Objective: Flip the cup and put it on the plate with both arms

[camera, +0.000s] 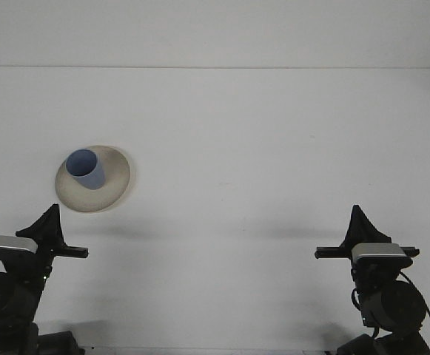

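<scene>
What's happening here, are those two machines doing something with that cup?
Right now neither arm is handling anything. The blue cup stands open end up on the beige plate, towards the left of the white table. The left gripper and right gripper sit low at the near edge, shut and empty, well apart from the plate. Judging by how things lie, the cup-on-plate job looks finished.
</scene>
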Robot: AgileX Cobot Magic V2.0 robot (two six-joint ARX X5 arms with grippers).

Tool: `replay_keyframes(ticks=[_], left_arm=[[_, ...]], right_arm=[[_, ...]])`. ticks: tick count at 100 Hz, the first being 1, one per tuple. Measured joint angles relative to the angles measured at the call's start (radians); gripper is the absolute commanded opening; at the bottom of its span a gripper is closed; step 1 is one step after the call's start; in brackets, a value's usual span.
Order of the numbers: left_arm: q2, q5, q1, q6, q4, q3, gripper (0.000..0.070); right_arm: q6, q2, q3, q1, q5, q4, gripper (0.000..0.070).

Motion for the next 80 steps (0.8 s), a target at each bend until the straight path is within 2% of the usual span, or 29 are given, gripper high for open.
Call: replay_keyframes(ticks=[44, 51, 63, 80], left_arm=[[-0.014, -0.006, -0.015, 0.000, -0.008, -0.001, 0.0012], [-0.027, -0.061, -0.055, 0.000, -0.005, -0.006, 0.0012], [-0.052, -0.204, -0.134, 0.002, 0.022, -0.068, 0.0012], [-0.146, -0.220, -0.155, -0.004, 0.123, -0.250, 0.0012]], right_arm=[[0.000, 0.000, 0.000, 0.000, 0.000, 0.000, 0.0004], [0.000, 0.000, 0.000, 0.000, 0.000, 0.000, 0.0004], [0.000, 0.000, 0.000, 0.000, 0.000, 0.000, 0.0004], [0.000, 0.000, 0.000, 0.000, 0.000, 0.000, 0.0004]])
